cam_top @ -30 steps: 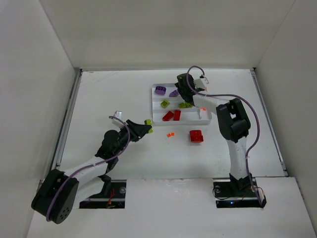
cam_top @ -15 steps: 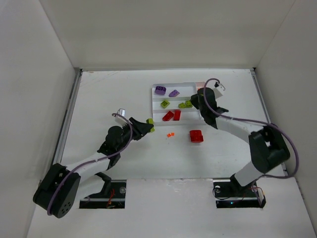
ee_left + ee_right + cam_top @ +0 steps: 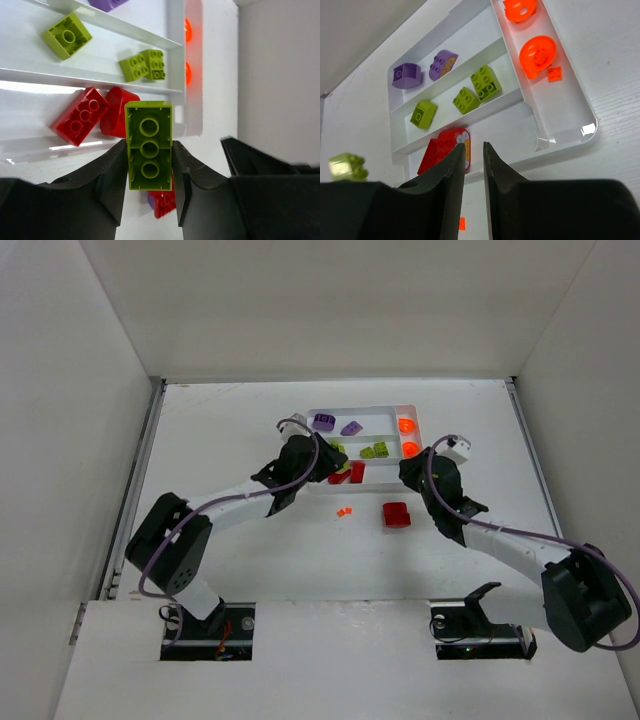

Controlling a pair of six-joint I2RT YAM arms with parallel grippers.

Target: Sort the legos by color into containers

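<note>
While left pincer [image 3: 148, 162] pinches lime brick [image 3: 148, 142] over tray [image 3: 30, 106] near edge, right pincer [image 3: 474, 148] nearly pressed together.

**Obstacles**
- Left claw [image 3: 148, 144], clamped on a lime brick [image 3: 149, 165], hangs over the near-left part of the tray [image 3: 365, 411]. The left arm [image 3: 230, 502] crosses the surface [image 3: 230, 430] diagonally from the near left.
- Right claw [image 3: 473, 150], jaws nearly closed and empty, sits just beside the tray's near-right corner. The right arm [image 3: 500, 538] sweeps in from the near right.
- Loose red brick [image 3: 397, 514] and tiny orange bits [image 3: 344, 511] lie on the surface between the arms.
- Walls [image 3: 60, 390] stand left, far and right.

**Free room**
- Right half of the tray's near slot and of its far slot.
- Surface left of the tray.
</note>
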